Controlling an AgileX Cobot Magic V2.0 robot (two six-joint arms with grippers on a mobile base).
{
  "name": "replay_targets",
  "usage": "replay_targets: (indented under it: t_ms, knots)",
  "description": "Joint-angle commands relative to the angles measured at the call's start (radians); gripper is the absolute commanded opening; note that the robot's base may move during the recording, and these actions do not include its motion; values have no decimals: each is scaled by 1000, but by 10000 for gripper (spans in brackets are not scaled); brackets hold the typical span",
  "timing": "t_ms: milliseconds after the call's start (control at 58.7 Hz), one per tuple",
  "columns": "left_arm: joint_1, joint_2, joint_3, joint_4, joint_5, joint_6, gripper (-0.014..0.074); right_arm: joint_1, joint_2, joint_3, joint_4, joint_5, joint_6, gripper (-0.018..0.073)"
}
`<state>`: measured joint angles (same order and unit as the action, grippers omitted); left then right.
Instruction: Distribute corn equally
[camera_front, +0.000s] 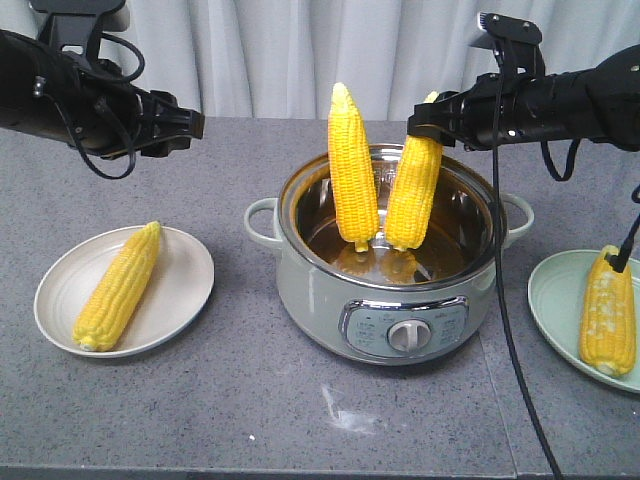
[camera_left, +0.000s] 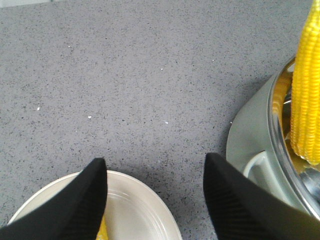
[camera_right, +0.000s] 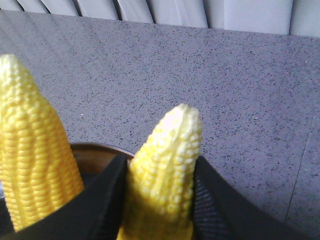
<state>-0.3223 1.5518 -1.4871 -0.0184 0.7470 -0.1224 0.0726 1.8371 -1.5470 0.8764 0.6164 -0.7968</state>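
Note:
Two corn cobs stand upright in the pot (camera_front: 300, 200) at the table's middle. My right gripper (camera_front: 432, 122) is shut on the tip of the right cob (camera_front: 415, 195); in the right wrist view that cob (camera_right: 167, 165) fills the gap between the fingers. The left cob (camera_front: 354, 170) leans free beside it. A third cob (camera_front: 120, 285) lies on the white plate (camera_front: 190, 280) at the left, and another cob (camera_front: 608, 310) lies on the pale green plate (camera_front: 550, 295) at the right. My left gripper (camera_left: 155, 172) hangs open over the white plate's far edge, holding nothing.
The pot has side handles (camera_front: 258, 220) and a front control dial (camera_front: 404, 335). A black cable (camera_front: 503, 300) hangs from the right arm in front of the pot's right side. Grey curtains close off the back of the table.

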Motion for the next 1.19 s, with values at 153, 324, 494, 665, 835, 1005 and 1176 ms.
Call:
replay_targets:
  t_ms: [153,324,494,665,835,1005,1176]
  knots:
    - [-2,-44,-34,-8,-69,-2,423,-2,-51,-61,21,-33,-13,-9]
    - [-2,-44,-34,-8,-69,-2,423,-2,-51,-111,20,7,-9,-8]
    - [-2,-44,-34,-8,-69,-2,423,-2,-51,-121,22,-7,-9,-6]
    - [-2,-44,-34,-8,-69,-2,423,-2,-51,-120,28,-31,-9,-5]
    - [-2,-44,-34,-11,-70,-3,423,-2,-51,-120,28,-35,-9,-5]
    - [-2,-43,-34,-105,-102,-5,423,-4,-59,-120,24,-34,-9,-5]
    - [-2,-43,-34,-259,-176,58,423,-4,-121,-120,-20,-53,-12,-5]
